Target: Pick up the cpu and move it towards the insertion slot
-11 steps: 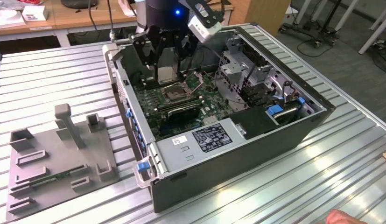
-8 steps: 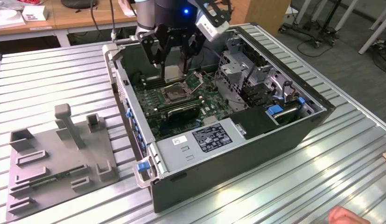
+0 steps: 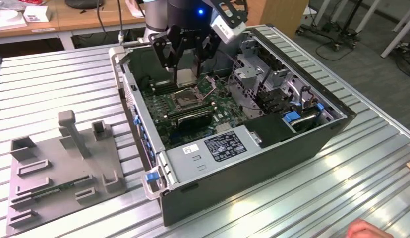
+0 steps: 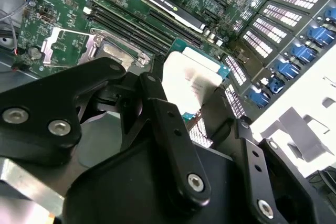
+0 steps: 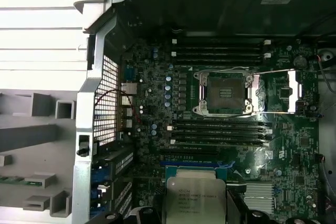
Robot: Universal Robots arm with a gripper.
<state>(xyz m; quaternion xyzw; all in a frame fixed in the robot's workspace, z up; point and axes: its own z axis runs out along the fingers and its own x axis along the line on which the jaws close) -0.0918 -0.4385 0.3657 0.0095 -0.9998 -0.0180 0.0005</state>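
Note:
My gripper (image 3: 185,69) hangs inside the open computer case, shut on the cpu (image 3: 185,76), a flat pale square chip between the black fingers (image 3: 166,54). The cpu (image 5: 195,200) shows its silvery top with a pale rim in the first wrist view, and the second wrist view has it as the cpu (image 4: 191,80) clamped between the fingers (image 4: 157,108). The insertion slot (image 3: 187,99) lies on the green motherboard just below the chip, apart from it. Its dark centre and shiny open frame appear as the insertion slot (image 5: 224,92) and the insertion slot (image 4: 113,51).
Long black memory slots (image 5: 218,129) flank the socket. Case walls (image 3: 129,94), drive bays (image 3: 277,89) and a power supply (image 3: 218,146) hem in the board. A grey plastic tray (image 3: 52,168) with a green memory stick (image 3: 56,188) lies at the exterior view's left. A person's hand (image 3: 367,230) is at the lower right.

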